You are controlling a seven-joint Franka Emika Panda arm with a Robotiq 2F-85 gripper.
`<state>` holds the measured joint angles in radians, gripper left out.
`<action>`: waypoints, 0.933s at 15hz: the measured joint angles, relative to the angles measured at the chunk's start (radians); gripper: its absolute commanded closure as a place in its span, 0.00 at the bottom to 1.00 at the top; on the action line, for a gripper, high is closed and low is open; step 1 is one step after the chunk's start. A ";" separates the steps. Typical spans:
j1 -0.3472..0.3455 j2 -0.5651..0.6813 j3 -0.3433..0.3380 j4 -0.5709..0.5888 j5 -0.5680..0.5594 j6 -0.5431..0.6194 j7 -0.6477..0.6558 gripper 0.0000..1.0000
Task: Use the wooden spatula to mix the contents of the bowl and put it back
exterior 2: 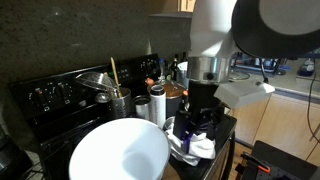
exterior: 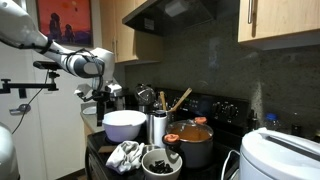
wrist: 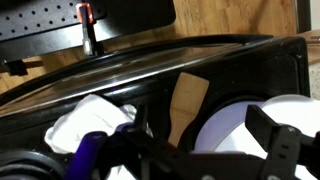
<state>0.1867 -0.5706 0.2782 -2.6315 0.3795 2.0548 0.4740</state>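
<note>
jaws spread, holding nothing | wooden spatula (wrist: 186, 100) flat between them, apparently not touching

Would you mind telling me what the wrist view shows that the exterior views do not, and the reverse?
Only the wrist view clearly shows the flat blade of the wooden spatula, which lies beside the white cloth. Only the exterior views clearly show the small bowl with dark contents, the steel pot with orange contents, the utensil holder and the arm itself. Shared are the white cloth, the black stove, the large white bowl and the end effector, which is open above the spatula.
</note>
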 measured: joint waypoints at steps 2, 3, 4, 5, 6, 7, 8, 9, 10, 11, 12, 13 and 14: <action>-0.034 0.032 -0.014 0.045 -0.066 0.020 -0.005 0.00; -0.053 0.054 -0.022 0.075 -0.098 0.029 -0.011 0.00; -0.070 0.080 -0.030 0.109 -0.128 0.041 -0.019 0.00; -0.085 0.108 -0.038 0.146 -0.157 0.055 -0.022 0.00; -0.100 0.138 -0.045 0.186 -0.187 0.068 -0.023 0.00; -0.111 0.169 -0.050 0.227 -0.214 0.080 -0.023 0.00; -0.119 0.202 -0.057 0.270 -0.238 0.093 -0.023 0.00; -0.126 0.235 -0.062 0.314 -0.260 0.103 -0.023 0.00; -0.131 0.268 -0.067 0.358 -0.282 0.112 -0.023 0.00; -0.136 0.301 -0.070 0.402 -0.302 0.120 -0.023 0.00; -0.139 0.334 -0.073 0.445 -0.320 0.131 -0.022 0.00; -0.140 0.367 -0.078 0.487 -0.337 0.143 -0.021 0.00; -0.140 0.398 -0.083 0.527 -0.351 0.156 -0.019 0.00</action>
<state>0.0469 -0.1722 0.1951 -2.1045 0.0286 2.2112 0.4546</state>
